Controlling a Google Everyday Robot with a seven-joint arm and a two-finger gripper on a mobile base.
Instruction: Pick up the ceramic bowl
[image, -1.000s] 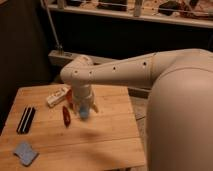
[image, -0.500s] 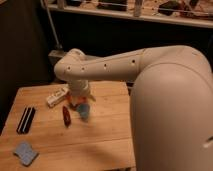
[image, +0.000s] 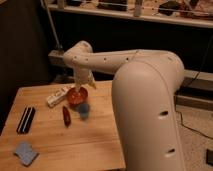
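Observation:
The ceramic bowl is small, round and glossy orange-red. It sits on the wooden table near the far edge. My gripper hangs from the white arm, points down, and is right above the bowl's far rim, well clear of it. A small blue cup stands just in front of the bowl. A slim dark-red elongated object lies to the left of the cup.
A white packet lies left of the bowl. A black flat object lies at the table's left side and a blue sponge at the front left. My large white arm body is on the right side.
The arm has moved toward the table's far edge, so the bowl that the gripper covered now shows beneath it. The arm's body takes up less room on the right.

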